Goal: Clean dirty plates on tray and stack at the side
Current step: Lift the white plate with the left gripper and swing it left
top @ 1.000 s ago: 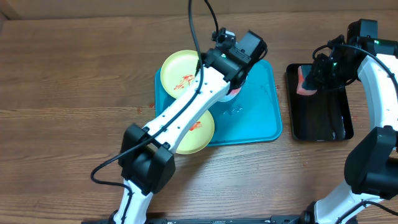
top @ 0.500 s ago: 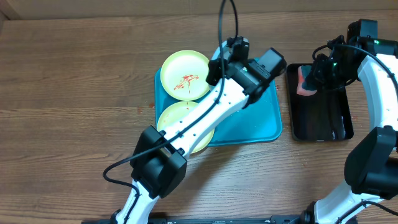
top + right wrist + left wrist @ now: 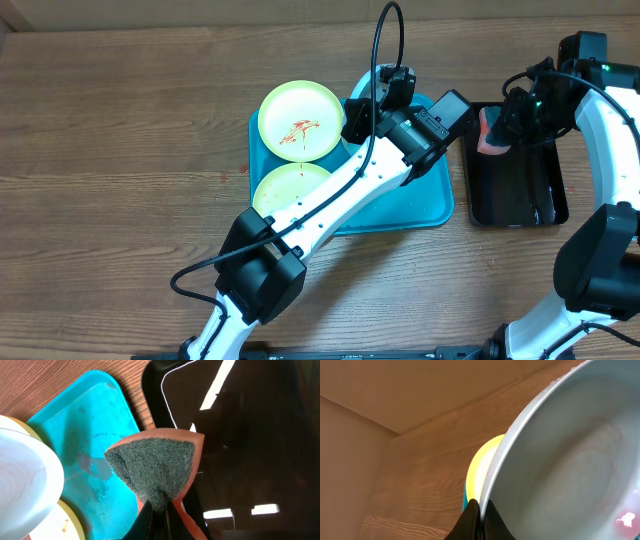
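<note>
Turquoise tray (image 3: 428,200) sits mid-table (image 3: 120,150). Two yellow-green plates (image 3: 300,122) lie flat on it at its 10 and 7 o'clock. The far one carries a red smear, and the near one is half hidden under the left arm (image 3: 330,195).

The left tool (image 3: 479,510) is pressed together on the rim of the pale blue-white plate (image 3: 570,460). It holds the plate lifted and steeply tilted over the tray's 1 o'clock corner, probably to offer its face for wiping. A faint pink fleck shows in its hollow.

The right tool (image 3: 159,510) pinches a folded orange sponge (image 3: 155,467), grey-green scouring side outward. It hangs above the black tray (image 3: 250,435) at 3 o'clock of the turquoise one.

Nothing stands between sponge and plate. The left arm, though, lies across the near plate and would block reaching it.
</note>
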`<state>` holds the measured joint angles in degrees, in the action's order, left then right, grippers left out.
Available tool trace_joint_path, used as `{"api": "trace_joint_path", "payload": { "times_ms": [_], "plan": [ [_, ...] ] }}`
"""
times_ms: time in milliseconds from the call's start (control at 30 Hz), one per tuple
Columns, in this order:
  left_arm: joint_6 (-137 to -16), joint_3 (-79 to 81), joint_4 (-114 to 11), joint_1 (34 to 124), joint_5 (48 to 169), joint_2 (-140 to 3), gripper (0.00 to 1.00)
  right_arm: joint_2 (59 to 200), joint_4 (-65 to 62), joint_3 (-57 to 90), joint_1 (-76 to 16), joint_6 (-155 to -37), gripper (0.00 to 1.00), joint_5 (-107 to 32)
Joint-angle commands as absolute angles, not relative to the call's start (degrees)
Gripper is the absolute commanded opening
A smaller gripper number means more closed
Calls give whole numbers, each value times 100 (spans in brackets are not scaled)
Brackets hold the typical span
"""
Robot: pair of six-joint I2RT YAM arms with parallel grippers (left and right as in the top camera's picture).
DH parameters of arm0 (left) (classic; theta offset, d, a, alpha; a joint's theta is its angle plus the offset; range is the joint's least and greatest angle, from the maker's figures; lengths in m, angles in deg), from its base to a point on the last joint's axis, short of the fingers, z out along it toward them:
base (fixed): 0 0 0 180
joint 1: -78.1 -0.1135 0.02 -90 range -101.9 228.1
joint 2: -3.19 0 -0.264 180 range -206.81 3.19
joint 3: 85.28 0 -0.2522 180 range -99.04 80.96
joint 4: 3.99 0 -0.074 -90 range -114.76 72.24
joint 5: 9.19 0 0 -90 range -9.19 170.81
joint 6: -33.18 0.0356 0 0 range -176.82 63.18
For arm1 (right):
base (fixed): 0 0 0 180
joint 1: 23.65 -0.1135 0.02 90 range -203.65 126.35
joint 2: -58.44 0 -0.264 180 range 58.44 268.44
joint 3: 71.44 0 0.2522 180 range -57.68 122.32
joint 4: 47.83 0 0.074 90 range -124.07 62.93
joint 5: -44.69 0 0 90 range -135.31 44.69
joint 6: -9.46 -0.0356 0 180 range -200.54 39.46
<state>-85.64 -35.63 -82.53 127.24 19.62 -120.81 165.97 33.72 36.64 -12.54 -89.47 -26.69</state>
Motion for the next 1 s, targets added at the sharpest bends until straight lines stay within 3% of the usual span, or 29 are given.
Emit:
{"api": "trace_joint_path", "payload": {
  "times_ms": [0, 967],
  "plan": [
    [-8752, -3544, -8248, 12737, 1516, -12132, 4, 16520, 3377, 3655, -1260, -8903, 4, -2689],
    [-8749, -3544, -8194, 12737, 1142, -12132, 4, 16520, 3418, 3655, -1260, -8903, 4, -2689]
  ]
}}
